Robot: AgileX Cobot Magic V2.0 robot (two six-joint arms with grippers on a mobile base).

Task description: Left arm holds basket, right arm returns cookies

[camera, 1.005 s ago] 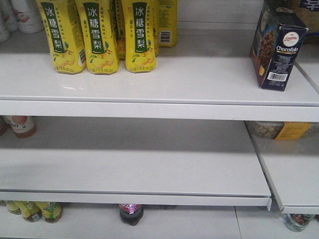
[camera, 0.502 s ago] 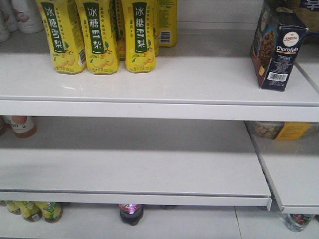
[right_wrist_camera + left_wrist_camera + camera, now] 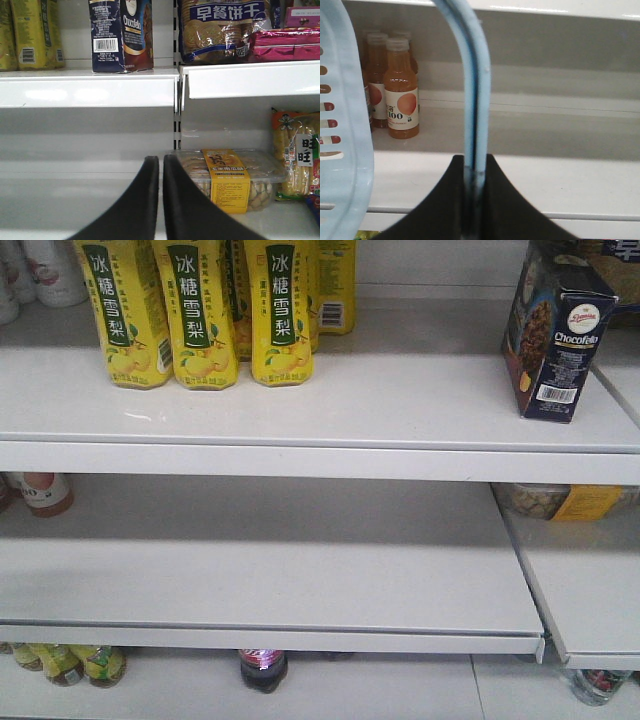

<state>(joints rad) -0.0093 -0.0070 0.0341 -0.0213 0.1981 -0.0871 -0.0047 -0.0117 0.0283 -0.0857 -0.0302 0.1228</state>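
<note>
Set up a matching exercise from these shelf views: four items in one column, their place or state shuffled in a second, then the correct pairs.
Items
1. cookies
2. yellow pear-drink bottles
3. basket handle
4. clear tub with yellow label

Places or states
A. clamped in the left gripper
B. left part of the top shelf
C. right end of the top shelf, standing upright
D. lower shelf of the neighbouring bay, ahead of the right gripper

Pairs: 1-C, 2-B, 3-A, 4-D
</note>
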